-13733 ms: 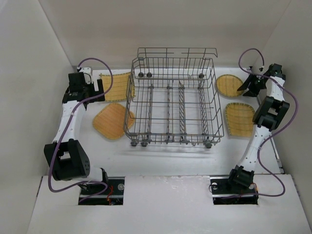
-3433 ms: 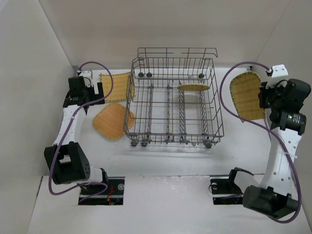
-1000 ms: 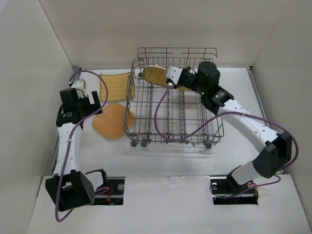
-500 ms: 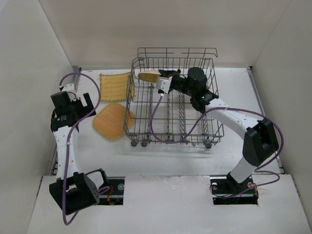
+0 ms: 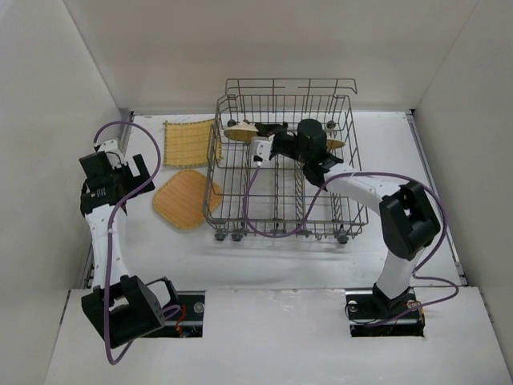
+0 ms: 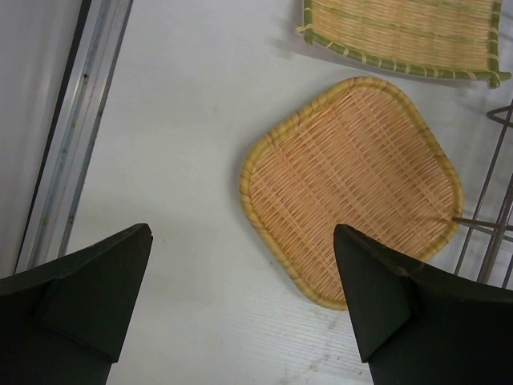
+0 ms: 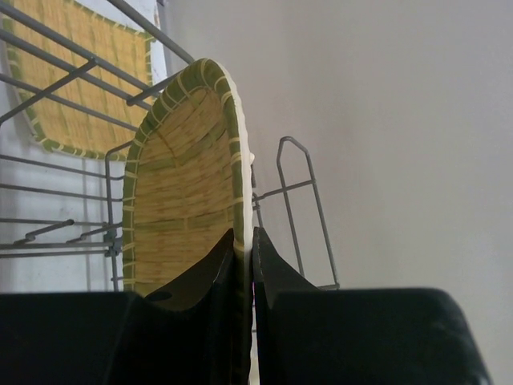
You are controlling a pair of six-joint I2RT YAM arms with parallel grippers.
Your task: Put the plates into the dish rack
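Upper centre, the right gripper (image 7: 244,234) clenches a striped plate (image 7: 188,176) upright inside the dish rack (image 5: 355,180); at left, the left gripper (image 6: 242,241) hangs wide open above an orange plate (image 6: 353,184).

Orange plate (image 5: 187,199), striped plate (image 5: 191,143) flat beside dish rack (image 5: 213,184); third plate (image 7: 188,184) upright inside.

striped plate (image 6: 401,36) cropped at top, racked plate (image 5: 338,145) behind right arm (image 5: 361,186)
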